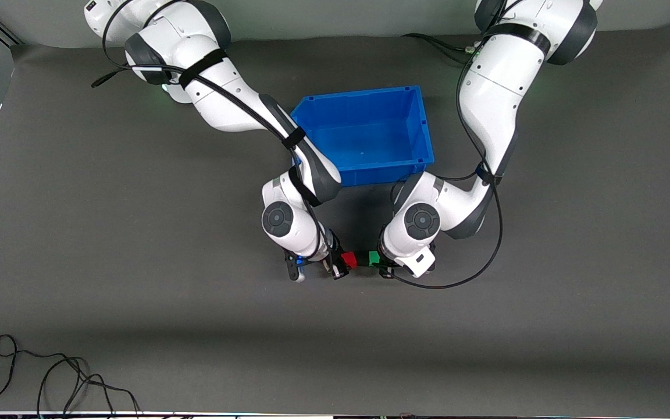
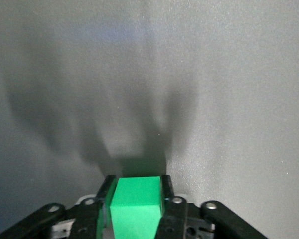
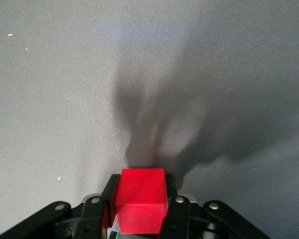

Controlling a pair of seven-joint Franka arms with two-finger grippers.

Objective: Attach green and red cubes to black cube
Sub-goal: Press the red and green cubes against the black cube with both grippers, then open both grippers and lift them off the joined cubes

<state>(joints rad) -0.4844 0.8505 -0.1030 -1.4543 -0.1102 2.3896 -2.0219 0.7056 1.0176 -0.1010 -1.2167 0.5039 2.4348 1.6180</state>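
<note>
My left gripper is shut on the green cube, which fills the gap between its fingers in the left wrist view. My right gripper is shut on the red cube, also seen in the right wrist view. Both grippers are low over the table, nearer the front camera than the blue bin, and point toward each other. The black cube sits in line between the red and green cubes, close against both. It is hidden in both wrist views.
An open blue bin stands on the dark table mat, farther from the front camera than the cubes. A loose black cable lies near the table's front edge at the right arm's end.
</note>
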